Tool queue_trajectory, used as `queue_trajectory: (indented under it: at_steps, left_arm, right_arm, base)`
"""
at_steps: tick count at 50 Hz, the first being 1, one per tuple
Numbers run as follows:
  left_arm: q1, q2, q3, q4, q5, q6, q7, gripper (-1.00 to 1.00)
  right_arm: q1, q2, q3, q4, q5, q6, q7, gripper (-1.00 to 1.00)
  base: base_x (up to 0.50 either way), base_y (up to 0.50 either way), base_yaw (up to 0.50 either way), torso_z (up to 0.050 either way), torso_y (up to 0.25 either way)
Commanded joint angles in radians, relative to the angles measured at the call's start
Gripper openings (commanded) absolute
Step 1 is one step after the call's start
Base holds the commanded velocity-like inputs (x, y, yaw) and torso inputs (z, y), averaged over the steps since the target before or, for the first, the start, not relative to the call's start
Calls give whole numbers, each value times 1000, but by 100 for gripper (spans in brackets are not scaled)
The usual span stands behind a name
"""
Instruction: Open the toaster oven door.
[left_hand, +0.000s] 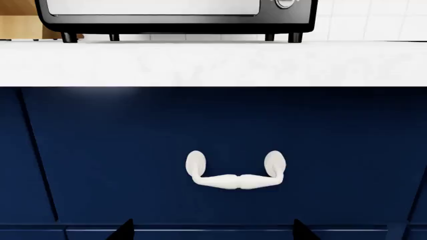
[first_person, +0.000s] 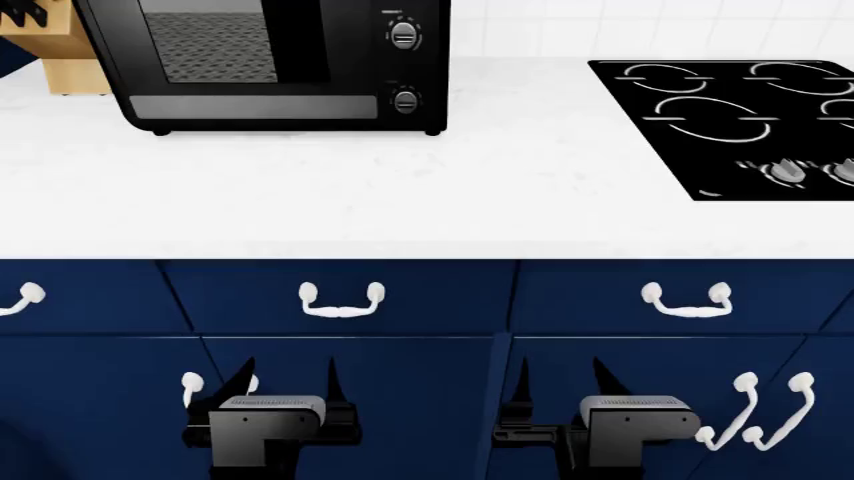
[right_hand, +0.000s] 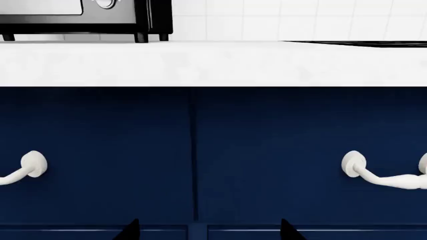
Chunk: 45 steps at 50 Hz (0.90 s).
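The glossy black toaster oven (first_person: 274, 65) stands at the back left of the white counter, with round knobs (first_person: 403, 35) on its right side. Its door (first_person: 227, 55) with the glass window looks shut; the top edge and handle are out of view. Its lower part also shows in the left wrist view (left_hand: 177, 17) and a corner in the right wrist view (right_hand: 87, 17). My left gripper (first_person: 284, 385) and right gripper (first_person: 558, 385) are open and empty, low in front of the blue cabinets, well below the counter. Only the fingertips (left_hand: 125, 230) (right_hand: 130, 230) show in the wrist views.
A flat black cooktop (first_person: 734, 120) lies at the counter's right. A wooden knife block (first_person: 54, 50) stands left of the oven. Blue drawers with white handles (first_person: 340, 300) (first_person: 687, 300) run under the counter edge (first_person: 427, 250). More handles (first_person: 767, 410) sit beside the right gripper.
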Motion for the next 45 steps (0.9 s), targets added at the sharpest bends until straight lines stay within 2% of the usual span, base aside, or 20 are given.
queue_trajectory:
  at_steps: [1,8,15,25,34,45]
  left_arm:
    - [2,-17,19,5,-10,-6,-21,100]
    - [13,-38,44,30,-46,-16,-37,100]
    - [13,-61,58,105,-68,-83,-46,100]
    - [-17,-113,69,275,-90,-262,-44,100]
    - [-108,-167,38,440,-145,-479,-33,100]
    - [-321,-262,-50,652,-252,-861,-26,100]
  right_arm:
    - [0,16,-19,3,14,-2,22,100]
    - [-1,38,-48,9,29,-9,55,100]
    - [21,57,-58,-6,49,11,67,100]
    - [109,80,-46,-61,96,111,78,100]
    - [219,103,-26,-131,157,256,86,100]
    - [411,157,-49,-207,166,437,84,100]
  base:
    - [0,0,0,0,0]
    - [0,0,0,0,0]
    - [0,0,0,50,0]
    - [0,0,0,50,0]
    - [0,0,0,50,0]
    - [0,0,0,50,0]
